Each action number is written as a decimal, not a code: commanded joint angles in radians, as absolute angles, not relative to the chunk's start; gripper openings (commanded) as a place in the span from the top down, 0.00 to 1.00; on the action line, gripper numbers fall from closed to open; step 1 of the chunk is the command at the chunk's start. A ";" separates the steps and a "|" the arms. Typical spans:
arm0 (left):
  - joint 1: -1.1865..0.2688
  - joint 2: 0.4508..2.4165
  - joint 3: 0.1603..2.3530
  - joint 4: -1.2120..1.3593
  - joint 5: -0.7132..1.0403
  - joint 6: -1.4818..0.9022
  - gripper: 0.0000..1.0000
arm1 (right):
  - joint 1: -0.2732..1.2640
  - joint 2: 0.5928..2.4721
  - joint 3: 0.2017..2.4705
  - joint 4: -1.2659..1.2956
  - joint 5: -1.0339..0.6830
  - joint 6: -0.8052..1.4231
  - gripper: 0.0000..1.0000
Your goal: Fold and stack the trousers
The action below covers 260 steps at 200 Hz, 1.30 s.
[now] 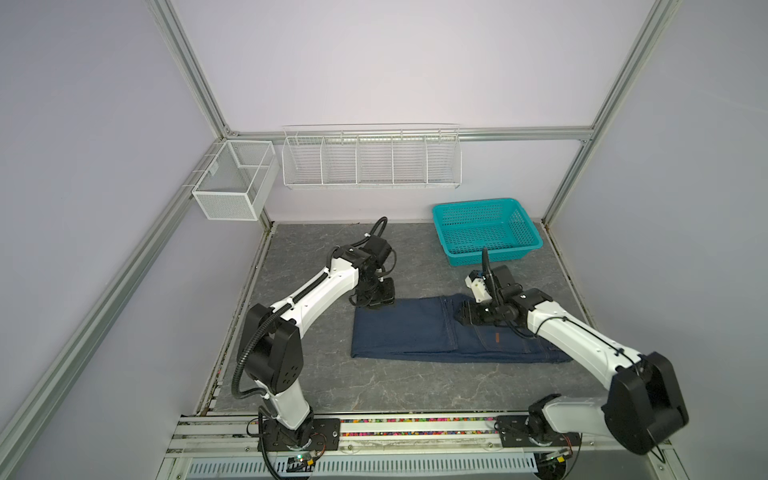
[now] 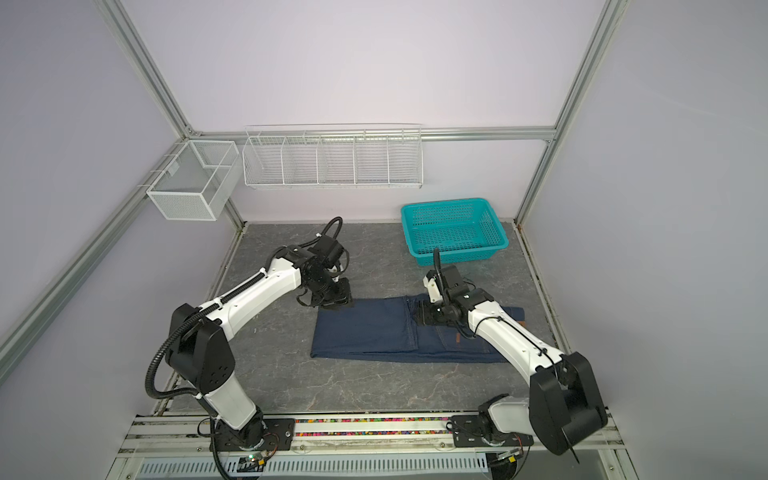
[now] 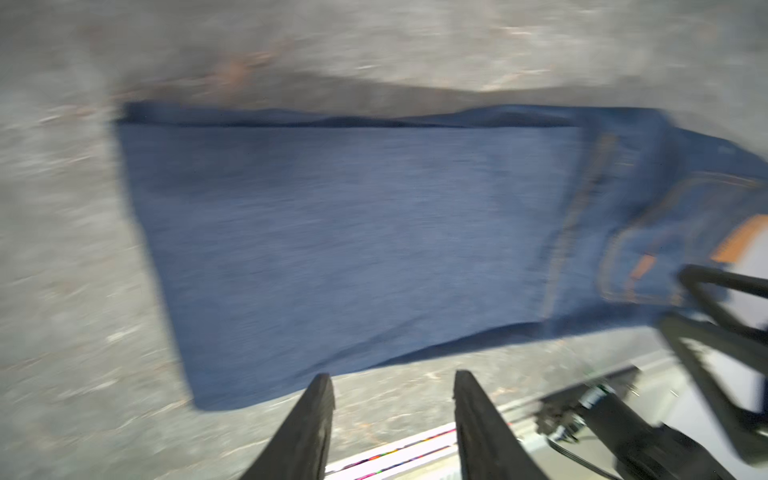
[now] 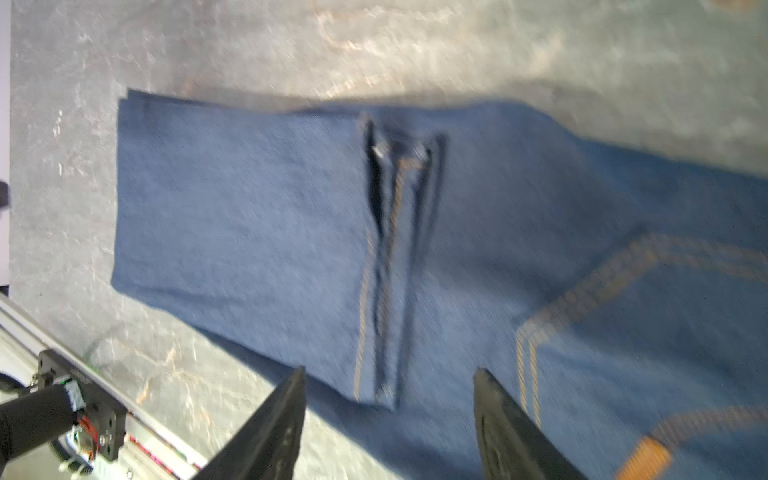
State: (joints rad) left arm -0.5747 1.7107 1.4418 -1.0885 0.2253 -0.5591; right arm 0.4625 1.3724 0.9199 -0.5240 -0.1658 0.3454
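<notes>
On the grey table (image 1: 415,386), folded trousers (image 1: 407,328), orange patch (image 1: 497,338) unreadable, left fingers (image 3: 316,415) spread, right fingers (image 4: 282,415) spread

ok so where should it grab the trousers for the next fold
Grip the trousers at the folded left end, far corner, coming in low from the left: they lie flat and the fold joins the layers there, so one pinch probably lifts both.

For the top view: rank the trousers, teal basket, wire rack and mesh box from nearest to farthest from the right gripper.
Measured from the right gripper, in a top view:
1. trousers: directly beneath it, flat mid-table.
2. teal basket: just behind it, far right.
3. wire rack: up on the back wall.
4. mesh box: far left corner, hung on the side rail.
</notes>
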 commanded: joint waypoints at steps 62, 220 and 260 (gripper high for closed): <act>-0.335 1.609 1.147 -0.985 0.218 -0.462 0.48 | 0.627 1.668 1.077 -0.343 0.058 0.311 0.61; -0.278 1.770 1.052 -0.804 0.417 -0.466 0.54 | 0.610 1.723 0.951 -0.336 0.104 0.366 0.74; -0.279 1.779 1.073 -0.783 0.466 -0.485 0.75 | 0.610 1.722 0.976 -0.350 0.084 0.365 0.73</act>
